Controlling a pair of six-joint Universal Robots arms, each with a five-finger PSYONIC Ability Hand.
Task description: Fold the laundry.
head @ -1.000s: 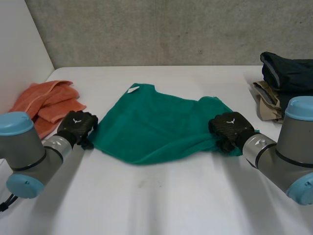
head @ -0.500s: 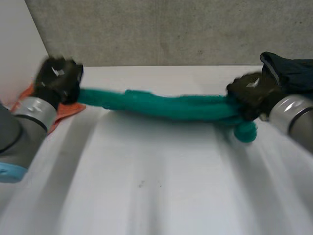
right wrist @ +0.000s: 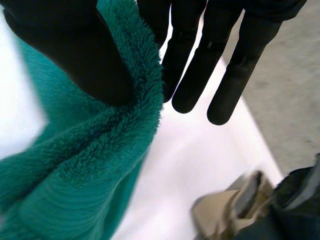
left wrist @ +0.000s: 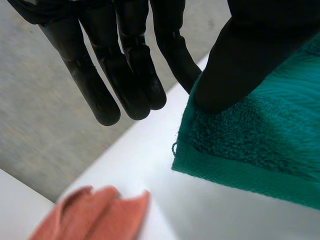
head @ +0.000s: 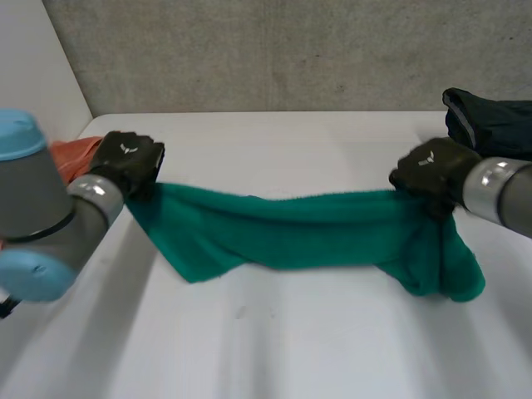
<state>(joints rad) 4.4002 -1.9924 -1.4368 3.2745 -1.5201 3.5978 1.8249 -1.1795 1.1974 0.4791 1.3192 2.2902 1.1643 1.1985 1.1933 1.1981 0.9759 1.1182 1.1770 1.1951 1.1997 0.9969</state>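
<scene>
Left hand (head: pixel 126 162): thumb clamped on one corner of the green terry-cloth towel (head: pixel 307 233); the other fingers (left wrist: pixel 125 75) are straight and clear of the cloth.
Right hand (head: pixel 432 170): same pinch at the opposite end, thumb pressing the towel edge, the other fingers (right wrist: pixel 192 65) straight.
Towel position: strung between both hands over the white table (head: pixel 291 332), upper edge roughly level, middle sagging. A bunched tail hangs below the right hand.
Surroundings: crumpled orange cloth (head: pixel 71 154) just beside the left hand; dark folded garments (head: pixel 490 125) behind the right hand.
Step in hand: probably spreading the towel flat for the first fold.
Procedure: hold both pinches firm and the hands level and well apart. Lay the cloth down evenly so the bunched end opens out — clear of both neighbouring piles.
</scene>
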